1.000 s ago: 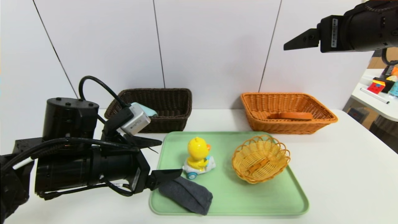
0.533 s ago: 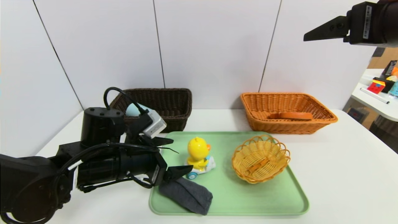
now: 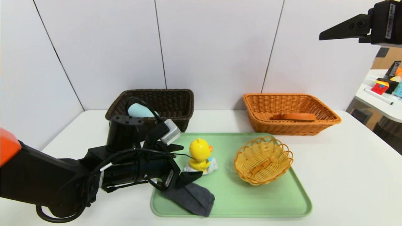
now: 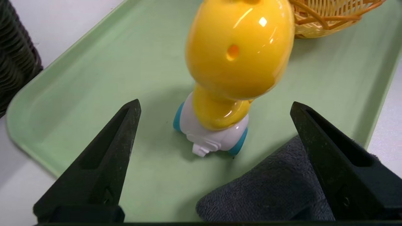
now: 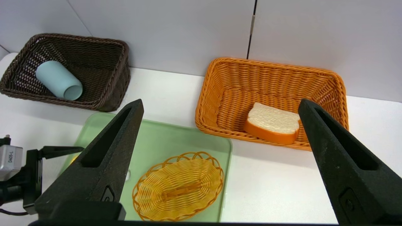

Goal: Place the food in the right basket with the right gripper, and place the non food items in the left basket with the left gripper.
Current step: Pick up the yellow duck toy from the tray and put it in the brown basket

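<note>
The yellow duck toy [image 3: 200, 155] stands upright on a green tray [image 3: 251, 204]. My left gripper [image 3: 191, 160] is open, low over the tray's left side. Its tips flank the duck toy's [image 4: 232, 78] white wheeled base without touching. A dark grey pouch [image 3: 191, 197] lies under the nearer finger [image 4: 329, 163]. The blue-grey cup [image 5: 59, 80] lies in the left basket [image 5: 103, 62]. The bread slice [image 5: 271, 127] lies in the right basket [image 5: 213, 94]. My right gripper [image 3: 323, 37] hangs open and empty, high at the far right.
A small round yellow wicker bowl [image 3: 263, 160] sits on the tray's right half. Both large baskets [image 3: 176, 103] [image 3: 326, 117] stand against the back wall. A side table with coloured items [image 3: 383, 86] is at the far right.
My left arm has reached forward and right, bringing its open jaws up to the duck toy. The right gripper has drawn back to the right.
</note>
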Controlling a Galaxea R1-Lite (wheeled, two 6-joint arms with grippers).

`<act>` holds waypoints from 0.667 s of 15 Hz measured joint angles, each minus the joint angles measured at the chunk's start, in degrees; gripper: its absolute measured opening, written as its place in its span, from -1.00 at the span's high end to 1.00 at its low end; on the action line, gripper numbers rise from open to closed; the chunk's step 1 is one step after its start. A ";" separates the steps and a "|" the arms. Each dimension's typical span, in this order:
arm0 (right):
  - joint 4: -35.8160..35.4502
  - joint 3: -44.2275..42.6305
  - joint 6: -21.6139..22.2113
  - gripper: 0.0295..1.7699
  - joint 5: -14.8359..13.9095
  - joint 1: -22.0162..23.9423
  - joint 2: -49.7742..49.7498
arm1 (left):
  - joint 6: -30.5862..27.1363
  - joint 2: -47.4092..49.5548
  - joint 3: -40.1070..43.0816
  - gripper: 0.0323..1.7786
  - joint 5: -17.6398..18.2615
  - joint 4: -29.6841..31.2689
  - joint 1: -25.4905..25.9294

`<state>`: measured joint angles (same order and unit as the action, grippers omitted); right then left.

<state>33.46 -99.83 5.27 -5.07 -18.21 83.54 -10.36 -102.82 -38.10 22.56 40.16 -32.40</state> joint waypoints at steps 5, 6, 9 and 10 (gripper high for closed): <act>0.00 0.71 -0.04 -0.91 0.52 0.90 -0.88 | -0.02 -1.90 -1.65 -0.90 1.33 0.05 -0.87; -0.04 1.18 -0.01 -0.91 0.54 0.90 -1.18 | 0.00 -2.32 -2.00 -0.90 1.88 0.06 -0.84; -0.09 2.17 0.05 -0.91 0.54 0.90 -1.93 | 0.06 -4.05 -3.57 -0.90 2.32 0.11 -0.76; -0.09 2.43 0.07 -0.91 0.54 0.91 -2.15 | 0.02 -4.68 -4.13 -0.90 2.35 0.11 -0.76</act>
<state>33.38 -97.40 5.34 -4.53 -17.30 81.40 -10.34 -107.50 -42.23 24.92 40.27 -33.16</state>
